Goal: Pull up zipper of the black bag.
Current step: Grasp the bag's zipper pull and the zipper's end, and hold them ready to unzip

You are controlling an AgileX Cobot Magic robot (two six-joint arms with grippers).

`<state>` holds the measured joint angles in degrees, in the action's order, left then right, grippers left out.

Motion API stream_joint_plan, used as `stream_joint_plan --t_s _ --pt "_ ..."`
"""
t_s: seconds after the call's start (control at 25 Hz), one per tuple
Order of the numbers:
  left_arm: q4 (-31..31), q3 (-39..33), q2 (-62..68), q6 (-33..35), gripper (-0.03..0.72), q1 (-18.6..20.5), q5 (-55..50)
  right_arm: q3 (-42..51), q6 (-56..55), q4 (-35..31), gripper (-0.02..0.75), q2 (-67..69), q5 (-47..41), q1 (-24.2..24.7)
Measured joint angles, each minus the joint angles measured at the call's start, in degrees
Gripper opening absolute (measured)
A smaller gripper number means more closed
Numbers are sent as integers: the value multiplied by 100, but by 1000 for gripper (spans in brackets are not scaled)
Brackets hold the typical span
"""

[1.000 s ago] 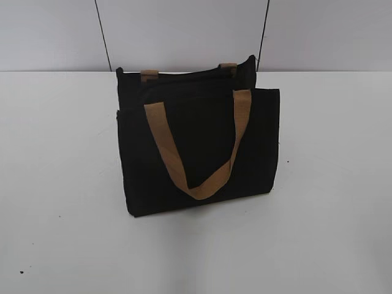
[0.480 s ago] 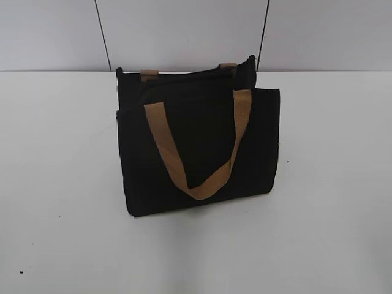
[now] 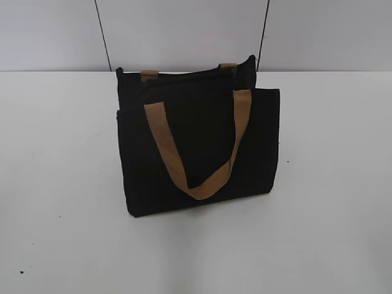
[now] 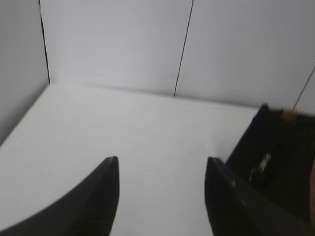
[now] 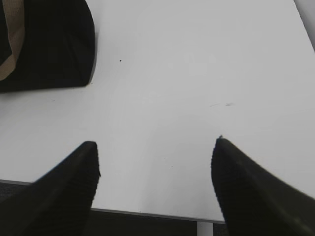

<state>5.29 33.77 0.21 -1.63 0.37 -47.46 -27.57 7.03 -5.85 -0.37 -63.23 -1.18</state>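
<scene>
Your black bag (image 3: pixel 199 147) stands on the tabletop (image 3: pixel 331 184); both the left claw (image 4: pixel 162 196) and right claw (image 5: pixel 155 187) gape empty, with the zipper (image 4: pixel 261 167) probably that blurry glint.

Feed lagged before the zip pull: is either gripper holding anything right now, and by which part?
Nothing is held. The left gripper and right gripper are both open over bare table, clear of the black bag.

The black bag (image 3: pixel 199 144) stands upright on the table (image 3: pixel 331 184).
</scene>
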Motion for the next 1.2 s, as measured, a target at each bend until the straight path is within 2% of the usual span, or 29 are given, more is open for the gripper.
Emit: stream_joint_plan --t_s 0.2,0.24,0.28,0.48,0.6,0.72,1.0,1.2 --pt "-52 -50 778 0 433 0 1501 0 0 0 545 0 0 0" --pt "-27 -247 1230 0 432 0 2349 0 0 0 545 0 0 0" --pt "-27 -247 1230 0 432 0 2349 0 0 0 545 0 0 0" --pt "156 -1018 2429 0 372 0 4746 0 0 0 545 0 0 0" --pt "201 -1432 3257 0 354 -33 5581 0 0 0 545 0 0 0" --pt "35 -1791 4174 0 349 -310 6270 0 0 0 545 0 0 0" --pt "-862 -1954 6384 -73 347 -1479 8321 0 0 -5 545 0 0 0" --pt "-1782 -1954 8116 -528 347 -1627 9778 0 0 -5 545 0 0 0"
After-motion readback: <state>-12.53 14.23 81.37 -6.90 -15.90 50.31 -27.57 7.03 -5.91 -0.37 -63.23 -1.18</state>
